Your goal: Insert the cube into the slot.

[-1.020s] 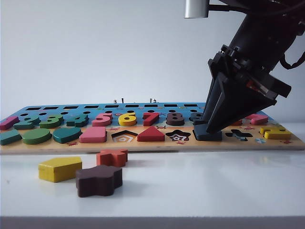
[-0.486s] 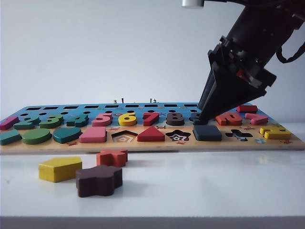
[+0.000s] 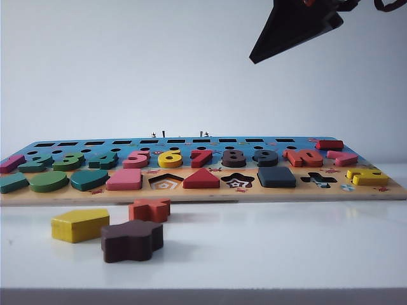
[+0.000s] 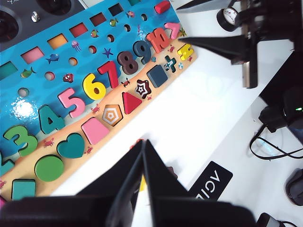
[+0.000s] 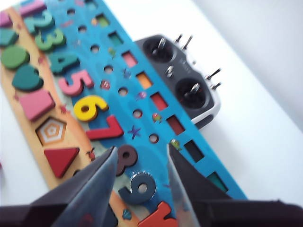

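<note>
In its slot [image 3: 276,185] near the board's front edge, the cube [image 3: 276,176] sits: rigid, light, graspable by opposite sides. The right gripper [image 5: 139,161] hangs high, apart, empty; the left gripper [image 4: 143,156] is together.

Cube [image 3: 276,176] flat in the slot [image 3: 276,184], right gripper [image 3: 289,32] high above.

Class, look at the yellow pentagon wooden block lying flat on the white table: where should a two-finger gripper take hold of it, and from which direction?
Probably from above, closing on two opposite side faces of the yellow pentagon wooden block. It lies flat and low, so only its thin sides offer grip.
</note>
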